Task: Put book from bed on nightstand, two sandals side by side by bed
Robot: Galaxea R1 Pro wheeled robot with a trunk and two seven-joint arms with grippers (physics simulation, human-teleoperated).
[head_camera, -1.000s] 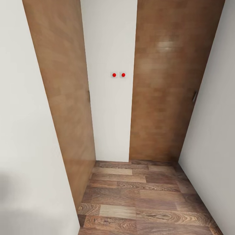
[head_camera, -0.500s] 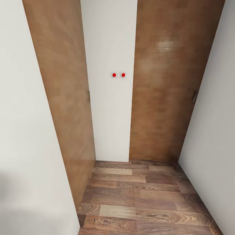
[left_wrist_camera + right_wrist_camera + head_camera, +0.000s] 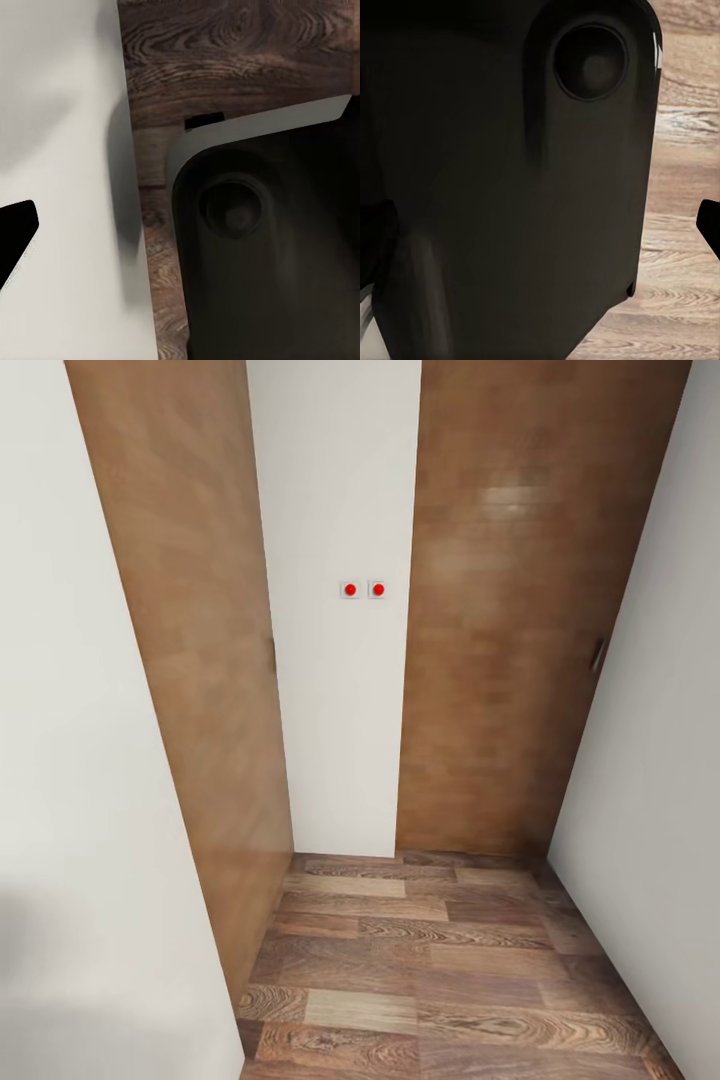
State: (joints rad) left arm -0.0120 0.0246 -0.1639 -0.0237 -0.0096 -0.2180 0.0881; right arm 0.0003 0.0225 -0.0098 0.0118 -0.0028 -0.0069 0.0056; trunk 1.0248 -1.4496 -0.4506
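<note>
Head view faces a narrow alcove: white wall panel bearing two red-dot switches between brown wooden doors over plank floor; wrist views show dark robot housing; end effector state cannot be told; book, sandals unseen.

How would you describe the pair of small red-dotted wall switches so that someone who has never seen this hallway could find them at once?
Start from the narrow white wall panel that stands straight ahead at the end of the wood-plank floor, between two tall brown wooden doors. Partway up that panel, towards its right edge, sit two small white square switches side by side. Each has a bright red round dot, the only red on the pale wall.
</note>
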